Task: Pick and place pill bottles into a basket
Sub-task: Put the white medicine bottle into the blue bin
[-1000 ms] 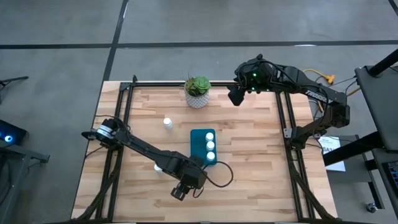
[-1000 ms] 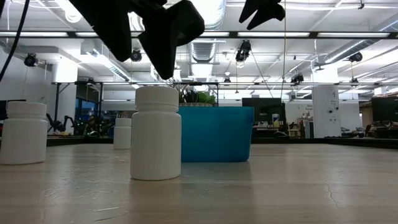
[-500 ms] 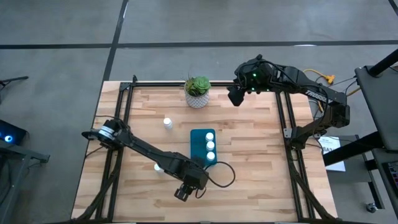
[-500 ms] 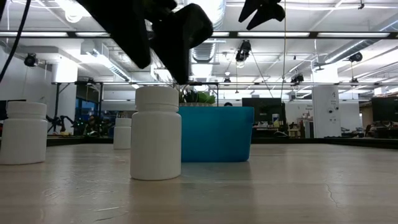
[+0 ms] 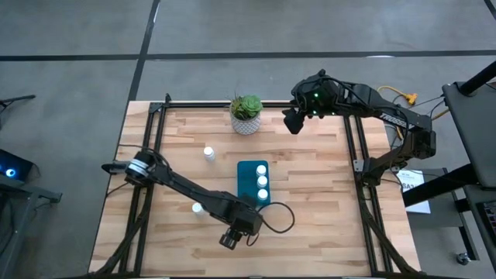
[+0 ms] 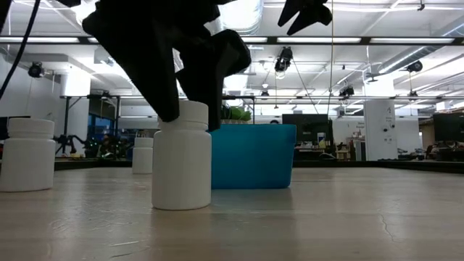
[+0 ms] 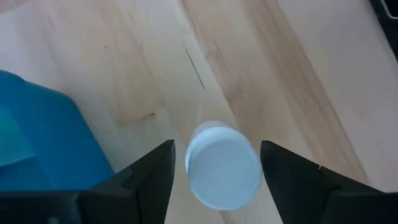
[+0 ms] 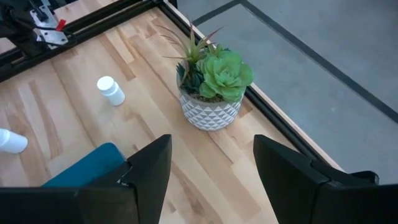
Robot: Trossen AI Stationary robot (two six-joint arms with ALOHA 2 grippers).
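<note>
Straddling a white round-capped pill bottle (image 7: 222,165), left gripper (image 7: 214,177) jaws spread; right's gaping too.

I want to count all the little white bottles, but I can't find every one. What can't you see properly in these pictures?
- High view: the bottle between the left gripper fingers is hidden under that arm.
- Low view: the basket's inside is hidden by its own wall.
- Right wrist view: one bottle is cut by the edge.
</note>
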